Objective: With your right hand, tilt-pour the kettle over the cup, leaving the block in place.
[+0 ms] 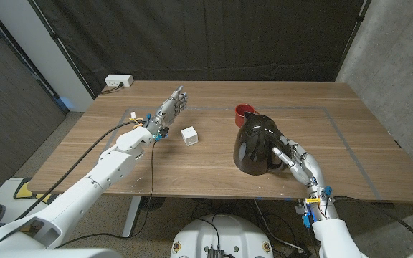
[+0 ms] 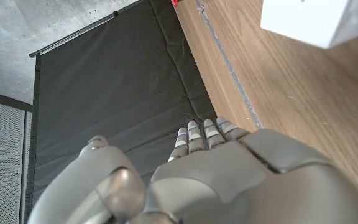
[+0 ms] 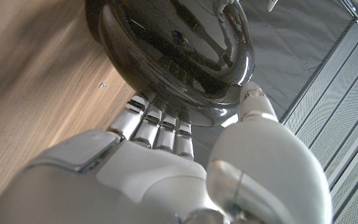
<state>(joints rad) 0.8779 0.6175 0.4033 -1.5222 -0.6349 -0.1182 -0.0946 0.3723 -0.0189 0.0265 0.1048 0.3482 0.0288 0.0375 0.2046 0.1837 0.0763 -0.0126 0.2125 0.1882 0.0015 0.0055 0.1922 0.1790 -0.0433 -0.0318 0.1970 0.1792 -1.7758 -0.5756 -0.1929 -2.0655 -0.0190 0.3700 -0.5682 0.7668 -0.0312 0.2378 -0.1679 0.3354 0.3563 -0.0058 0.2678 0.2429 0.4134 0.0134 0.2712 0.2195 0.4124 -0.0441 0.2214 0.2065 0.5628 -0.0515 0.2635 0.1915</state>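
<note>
A glossy black kettle (image 1: 255, 143) stands upright on the wooden table (image 1: 357, 154), right of the middle. Just behind it peeks a red cup (image 1: 244, 111). A small white block (image 1: 189, 135) lies to the kettle's left. My right hand (image 1: 297, 163) is at the kettle's handle side; in the right wrist view its fingers (image 3: 157, 127) reach straight under the kettle's handle (image 3: 185, 68), tips hidden, thumb apart. My left hand (image 1: 171, 107) hovers behind and left of the block, fingers spread and holding nothing. The block (image 2: 309, 22) also shows beyond the left hand (image 2: 229, 180).
Thin tape lines (image 1: 339, 129) mark a rectangle on the tabletop. A white power strip (image 1: 118, 82) sits on the table's far left corner. A black curtain hangs behind the table, and a grey wall rises at the right.
</note>
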